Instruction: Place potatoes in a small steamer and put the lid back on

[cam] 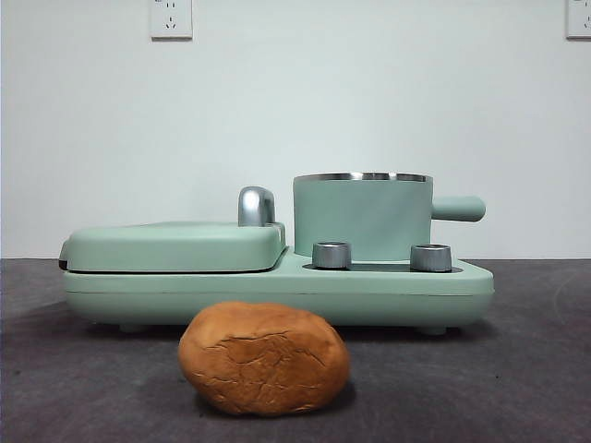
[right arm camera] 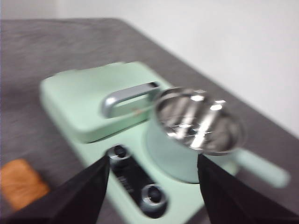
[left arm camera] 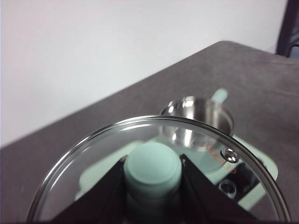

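The dark grey table (cam: pixel 536 369) carries a mint-green cooking base (cam: pixel 277 288) that spans most of the front view. On one half of it lies the flat green griddle cover (cam: pixel 175 245) with a curved steel handle (cam: pixel 256 205). On the other half stands the small steamer (cam: pixel 362 217), upright, steel rim uncovered, its stubby side handle (cam: pixel 459 209) pointing away from the griddle cover. Two steel knobs (cam: pixel 331 255) sit on the base just in front of the pot.

Neither arm shows in the front view. The right gripper (right arm camera: pixel 152 196) hangs above the appliance and looks down into the pot (right arm camera: pixel 196 135); its two black jaws are spread wide with nothing between them. The pot's shiny steel inside holds nothing that can be made out, though this view is blurred. The left gripper (left arm camera: pixel 153 186) is raised above the table, its jaws pinching the mint-green knob (left arm camera: pixel 153 169) of the lid (left arm camera: pixel 93 154). Through and past the glass the open steamer (left arm camera: pixel 198 114) appears, well apart from the lid.

The potatoes (cam: pixel 264 358) are a single orange-brown, cracked lump lying on the table in front of the base, near it but apart. In the right wrist view it (right arm camera: pixel 21 183) is a smeared orange patch cut by the picture's edge.
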Controlling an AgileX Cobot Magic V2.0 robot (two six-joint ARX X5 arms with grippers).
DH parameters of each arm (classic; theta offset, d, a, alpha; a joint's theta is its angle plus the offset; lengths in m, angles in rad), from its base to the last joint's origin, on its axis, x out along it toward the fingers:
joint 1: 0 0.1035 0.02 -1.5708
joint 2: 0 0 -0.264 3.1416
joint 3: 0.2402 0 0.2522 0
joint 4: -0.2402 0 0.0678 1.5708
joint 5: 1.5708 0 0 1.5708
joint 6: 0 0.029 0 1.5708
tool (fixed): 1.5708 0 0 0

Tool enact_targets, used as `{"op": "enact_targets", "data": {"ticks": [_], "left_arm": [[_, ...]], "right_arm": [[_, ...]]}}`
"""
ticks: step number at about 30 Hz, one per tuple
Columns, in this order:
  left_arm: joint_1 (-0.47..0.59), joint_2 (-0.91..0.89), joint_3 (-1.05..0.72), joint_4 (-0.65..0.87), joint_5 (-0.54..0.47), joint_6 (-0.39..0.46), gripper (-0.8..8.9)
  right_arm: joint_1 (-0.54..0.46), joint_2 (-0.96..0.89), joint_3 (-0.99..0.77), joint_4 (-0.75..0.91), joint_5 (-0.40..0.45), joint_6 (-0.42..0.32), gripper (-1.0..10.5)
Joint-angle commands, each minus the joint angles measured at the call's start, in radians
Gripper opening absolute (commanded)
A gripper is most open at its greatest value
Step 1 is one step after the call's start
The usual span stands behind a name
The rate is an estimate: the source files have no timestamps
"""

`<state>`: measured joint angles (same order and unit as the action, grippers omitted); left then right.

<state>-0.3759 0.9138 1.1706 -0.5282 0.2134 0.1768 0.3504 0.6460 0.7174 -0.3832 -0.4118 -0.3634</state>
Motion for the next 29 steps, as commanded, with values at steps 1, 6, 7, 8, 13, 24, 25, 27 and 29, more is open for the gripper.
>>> {"op": "enact_targets", "data": {"ticks": [1,6,7,8,13,24,25,27,29], "left_arm": [[0.011,-0.081,-0.082,0.026,-0.006,-0.069,0.14],[0.033,-0.195,-0.201,0.026,-0.036,-0.13,0.14],[0.038,-0.211,-0.217,0.025,-0.052,-0.139,0.14],[0.042,-0.221,-0.227,0.022,-0.061,-0.141,0.14],[0.058,-0.24,-0.23,0.003,-0.061,-0.14,0.14],[0.062,-0.242,-0.23,0.002,-0.06,-0.141,0.14],[0.062,-0.242,-0.23,0.002,-0.06,-0.141,0.14],[0.062,-0.242,-0.23,0.002,-0.06,-0.141,0.14],[0.063,-0.242,-0.23,0.002,-0.06,-0.141,0.14]], "right_arm": [[0.082,0.085,0.058,-0.024,0.027,-0.023,3.3],[0.241,0.25,0.143,-0.078,0.091,-0.072,3.7],[0.274,0.288,0.156,-0.082,0.1,-0.075,3.7],[0.303,0.326,0.166,-0.082,0.103,-0.076,3.7],[0.411,0.494,0.176,-0.063,0.103,-0.082,3.7],[0.526,0.786,0.176,-0.031,0.16,-0.1,3.7],[0.529,0.799,0.176,-0.027,0.167,-0.103,3.7],[0.539,0.837,0.176,-0.013,0.179,-0.109,3.7],[0.544,0.864,0.176,-0.005,0.179,-0.109,3.7]]}}
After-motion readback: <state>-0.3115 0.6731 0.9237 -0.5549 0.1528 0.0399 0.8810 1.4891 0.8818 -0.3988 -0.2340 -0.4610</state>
